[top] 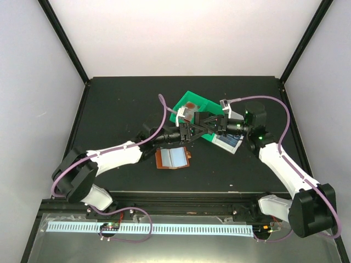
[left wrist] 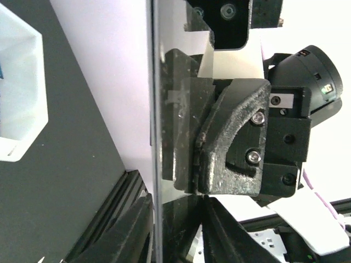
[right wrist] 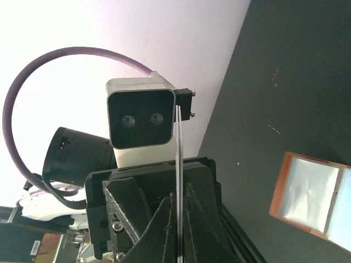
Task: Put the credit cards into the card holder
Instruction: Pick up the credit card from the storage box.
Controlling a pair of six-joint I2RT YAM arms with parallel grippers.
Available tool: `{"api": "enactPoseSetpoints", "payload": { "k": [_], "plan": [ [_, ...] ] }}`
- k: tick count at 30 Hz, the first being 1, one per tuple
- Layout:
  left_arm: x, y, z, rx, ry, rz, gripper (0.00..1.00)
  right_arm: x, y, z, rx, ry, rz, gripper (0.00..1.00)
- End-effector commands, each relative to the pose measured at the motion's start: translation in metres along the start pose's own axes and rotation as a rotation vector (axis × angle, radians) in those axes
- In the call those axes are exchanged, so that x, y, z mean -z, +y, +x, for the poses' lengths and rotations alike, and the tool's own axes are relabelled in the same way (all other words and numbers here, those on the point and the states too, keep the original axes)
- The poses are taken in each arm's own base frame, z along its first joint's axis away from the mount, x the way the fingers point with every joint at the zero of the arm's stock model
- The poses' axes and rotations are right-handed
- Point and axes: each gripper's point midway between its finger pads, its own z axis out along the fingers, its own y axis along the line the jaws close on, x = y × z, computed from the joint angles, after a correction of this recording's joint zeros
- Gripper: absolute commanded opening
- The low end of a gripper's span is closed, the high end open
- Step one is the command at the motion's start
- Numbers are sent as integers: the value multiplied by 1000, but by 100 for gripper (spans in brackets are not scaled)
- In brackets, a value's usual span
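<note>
Both grippers meet in mid-air over the table (top: 120,109), one credit card (right wrist: 179,142) between them, edge-on to the right wrist camera, its glossy face at a slant to the left one; its colour can't be read.

Right gripper (right wrist: 179,235): fingers clamped on the card.
Left gripper (left wrist: 164,230): card edge runs down between its fingers; whether they press it, cannot tell.

Card holder (top: 173,158) lies open and flat, below and to the near-left of the jaws, long axis left-right in the top view, apart from both grippers. Left arm is the nearer one.

Judgement: the card stands upright and the holder lies flat, so the next move needs to tilt the card towards a pocket mouth
</note>
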Motion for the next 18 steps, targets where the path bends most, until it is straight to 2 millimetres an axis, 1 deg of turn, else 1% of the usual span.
{"api": "enactPoseSetpoints", "payload": {
  "k": [1,4,6,10,14,16,18],
  "plan": [
    [10,-12,-6,-20,-19,32,23,7,33,0,68,27,-94,5],
    [16,-17,-9,-27,-27,49,16,7,32,1,63,28,-94,5],
    [19,-19,-11,-29,-31,52,14,8,33,0,62,24,-99,5],
    [21,-20,-11,-30,-18,61,2,10,38,-4,76,4,-113,6],
    [23,-21,-12,-20,-13,76,2,13,47,-8,115,-26,-122,13],
    [25,-23,-14,-13,-15,87,2,14,45,-8,121,-33,-118,21],
    [26,-27,-16,-4,-18,104,2,15,45,-7,135,-37,-124,26]
  ]
}}
